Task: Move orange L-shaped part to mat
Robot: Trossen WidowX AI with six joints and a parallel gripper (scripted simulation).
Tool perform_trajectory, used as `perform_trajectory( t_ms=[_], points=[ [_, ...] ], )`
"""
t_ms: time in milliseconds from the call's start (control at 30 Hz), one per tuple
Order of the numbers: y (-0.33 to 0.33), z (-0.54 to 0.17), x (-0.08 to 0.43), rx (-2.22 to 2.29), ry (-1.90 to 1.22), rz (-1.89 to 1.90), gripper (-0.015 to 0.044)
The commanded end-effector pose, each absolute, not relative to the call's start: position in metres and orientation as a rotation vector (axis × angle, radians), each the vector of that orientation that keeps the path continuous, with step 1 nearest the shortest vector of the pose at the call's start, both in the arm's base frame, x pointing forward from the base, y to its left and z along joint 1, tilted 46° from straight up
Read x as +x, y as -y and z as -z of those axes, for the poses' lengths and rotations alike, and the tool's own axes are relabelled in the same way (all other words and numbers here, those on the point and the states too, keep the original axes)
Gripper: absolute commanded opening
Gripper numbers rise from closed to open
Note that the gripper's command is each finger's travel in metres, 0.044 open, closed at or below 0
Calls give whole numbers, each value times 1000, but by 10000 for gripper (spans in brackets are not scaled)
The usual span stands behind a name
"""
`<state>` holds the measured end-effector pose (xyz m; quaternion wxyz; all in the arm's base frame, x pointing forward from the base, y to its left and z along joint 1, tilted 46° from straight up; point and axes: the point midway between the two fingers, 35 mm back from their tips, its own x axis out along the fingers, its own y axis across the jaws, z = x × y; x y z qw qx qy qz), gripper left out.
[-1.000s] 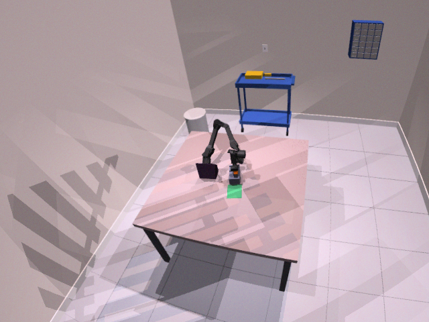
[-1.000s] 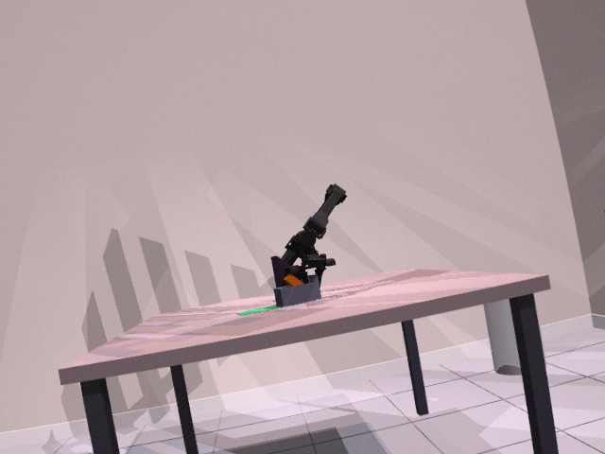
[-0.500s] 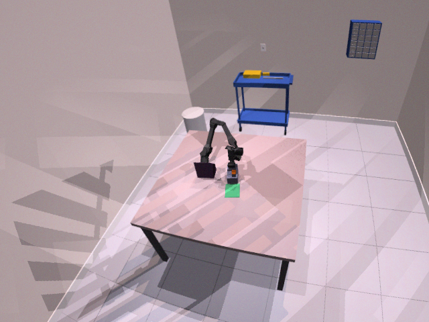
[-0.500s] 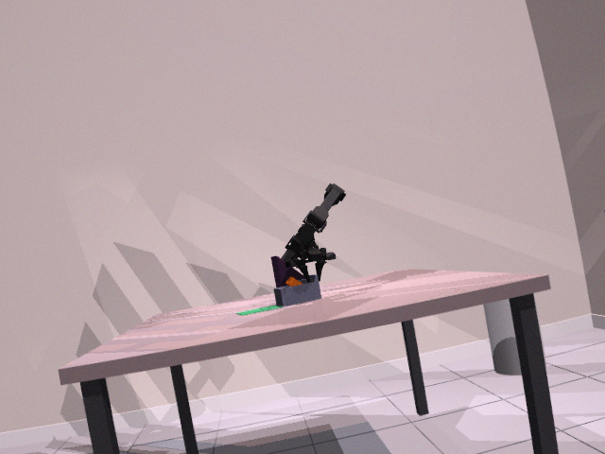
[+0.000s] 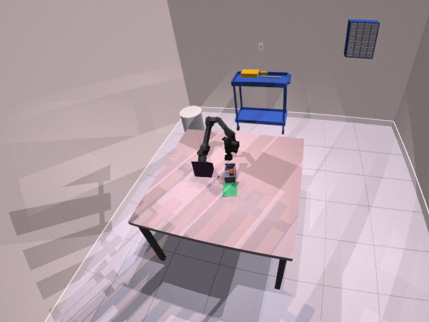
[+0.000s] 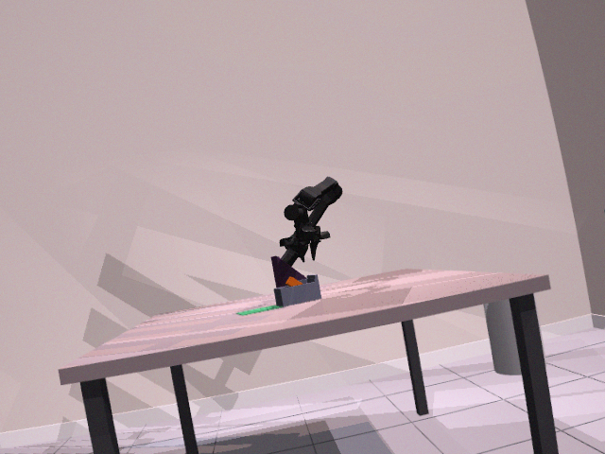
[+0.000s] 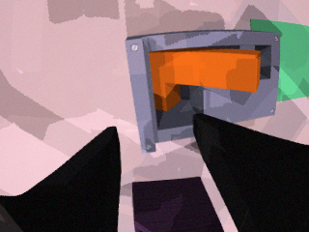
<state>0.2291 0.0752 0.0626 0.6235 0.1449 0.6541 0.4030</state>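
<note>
The orange L-shaped part [image 5: 231, 171] [image 6: 293, 281] [image 7: 212, 70] is tilted in the pocket of the grey tray [image 5: 229, 180] [image 6: 299, 295] [image 7: 237, 105]. Its plain end, towards the mat, stands up above the tray's rim. Its L-shaped end is down in the pocket at the tray's higher-walled end. My gripper [image 5: 228, 157] [image 6: 308, 259] [image 7: 155, 129] is open, its fingers partly apart with nothing between them. It hangs above the tray's higher-walled end, clear of the part. The green mat [image 5: 229, 190] [image 6: 256, 310] [image 7: 294, 63] lies beside the tray, with nothing on it.
A dark purple panel [image 5: 202, 169] [image 6: 281, 273] [image 7: 169, 203] stands on the table [image 5: 263, 218] [image 6: 195, 344] near the arm's base, to the side of the tray. A blue cart [image 5: 261, 83] stands behind the table, on the floor.
</note>
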Motion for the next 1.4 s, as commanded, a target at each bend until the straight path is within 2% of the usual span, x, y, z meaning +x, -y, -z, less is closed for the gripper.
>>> perform_trajectory(
  t_ms=[0, 633, 700, 767, 1000, 1200, 1367],
  points=[
    [-75, -62, 229, 337, -1503, -921, 180],
    [-75, -62, 229, 337, -1503, -921, 180],
    [-73, -61, 231, 376, -1530, -881, 233],
    [-70, -57, 234, 463, -1588, -789, 280],
    [-49, -36, 251, 955, -1842, -202, 280],
    [-30, -15, 262, 1362, -1941, 390, 280],
    [-28, -13, 263, 1405, -1944, 460, 280]
  ],
)
